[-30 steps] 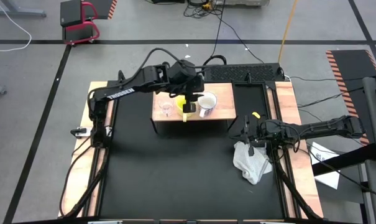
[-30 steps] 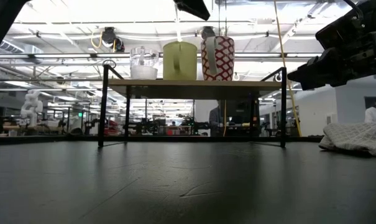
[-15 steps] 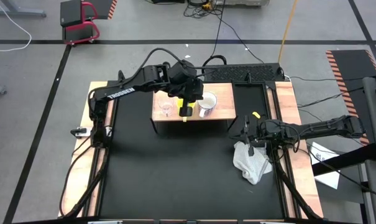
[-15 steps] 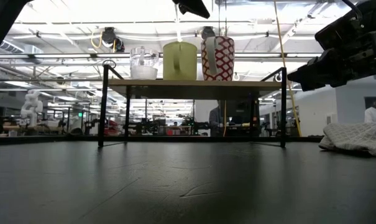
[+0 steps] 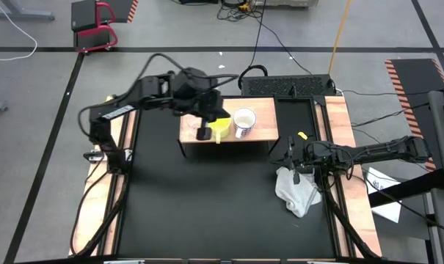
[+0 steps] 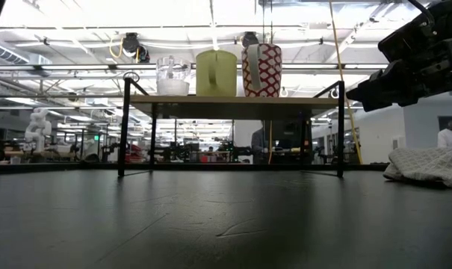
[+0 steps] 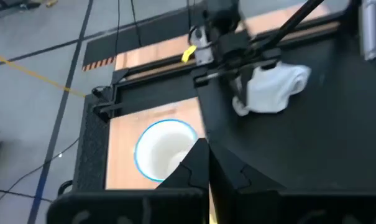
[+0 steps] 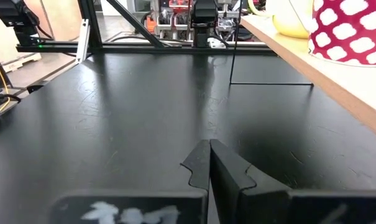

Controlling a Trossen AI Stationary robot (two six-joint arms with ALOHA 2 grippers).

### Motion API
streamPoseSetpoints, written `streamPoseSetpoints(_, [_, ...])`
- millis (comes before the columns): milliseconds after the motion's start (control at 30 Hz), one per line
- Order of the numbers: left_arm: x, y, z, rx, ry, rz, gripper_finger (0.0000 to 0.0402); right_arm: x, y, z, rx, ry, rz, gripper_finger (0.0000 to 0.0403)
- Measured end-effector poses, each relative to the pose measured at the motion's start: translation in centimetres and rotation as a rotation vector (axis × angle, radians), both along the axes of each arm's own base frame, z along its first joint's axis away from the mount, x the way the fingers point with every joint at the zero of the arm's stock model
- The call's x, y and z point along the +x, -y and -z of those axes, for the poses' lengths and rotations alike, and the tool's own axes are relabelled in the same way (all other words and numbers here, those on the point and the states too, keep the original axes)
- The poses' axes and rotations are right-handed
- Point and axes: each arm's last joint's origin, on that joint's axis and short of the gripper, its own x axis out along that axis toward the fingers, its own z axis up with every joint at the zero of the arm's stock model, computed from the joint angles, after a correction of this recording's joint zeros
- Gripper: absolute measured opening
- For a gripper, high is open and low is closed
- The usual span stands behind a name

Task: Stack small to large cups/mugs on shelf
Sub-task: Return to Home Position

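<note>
On the flat top of the wooden shelf (image 6: pixel 233 98) three vessels stand in a row on their bases: a clear glass cup (image 6: pixel 172 76), a yellow mug (image 6: pixel 216 72) and a white mug with a red pattern (image 6: pixel 261 70). Seen from above, the yellow mug (image 5: pixel 220 126) and the white mug (image 5: pixel 244 122) stand side by side on the shelf (image 5: pixel 262 133). My left gripper (image 5: pixel 205 134) hangs shut above the shelf's near edge, just left of the yellow mug, and holds nothing. My right gripper (image 5: pixel 290 156) waits shut at the table's right, beside a white cloth (image 5: pixel 299 189).
The white cloth (image 6: pixel 427 164) lies crumpled on the black tabletop near the right edge. Wooden boards (image 5: pixel 339 117) run along both sides of the table. The shelf stands on thin black legs (image 6: pixel 125 127) at the far middle; the black top in front of it is bare.
My left gripper has gone up from above the yellow mug and toward the table's left, leaving the low view's top edge. The mugs and the glass cup stand where they were.
</note>
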Motion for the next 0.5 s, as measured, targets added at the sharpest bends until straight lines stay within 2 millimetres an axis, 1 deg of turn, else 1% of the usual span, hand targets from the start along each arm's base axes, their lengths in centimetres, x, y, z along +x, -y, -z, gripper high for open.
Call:
streamPoseSetpoints(67, [-1.2, 0.9, -0.7, -0.001, 0.017, 0.001, 0.0001, 0.0, 0.0, 0.0, 0.000, -0.001, 0.000, 0.0000])
streamPoseSetpoints(200, [-3.1, 2.5, -0.8, 0.065, 0.026, -0.033, 0.0000, 0.0, 0.0, 0.0, -0.001, 0.002, 0.000, 0.0000])
streamPoseSetpoints(300, [-4.9, 3.0, -0.7, 0.048, 0.087, -0.042, 0.0000, 0.0, 0.0, 0.0, -0.001, 0.002, 0.000, 0.0000])
streamPoseSetpoints(400, [-7.1, 3.0, 0.4, 0.035, 0.137, -0.067, 0.0000, 0.0, 0.0, 0.0, 0.000, 0.003, 0.000, 0.0000])
streamPoseSetpoints(500, [-8.8, 2.8, 2.3, 0.028, 0.211, -0.095, 0.0000, 0.0, 0.0, -0.1, 0.003, 0.014, 0.001, 0.0000])
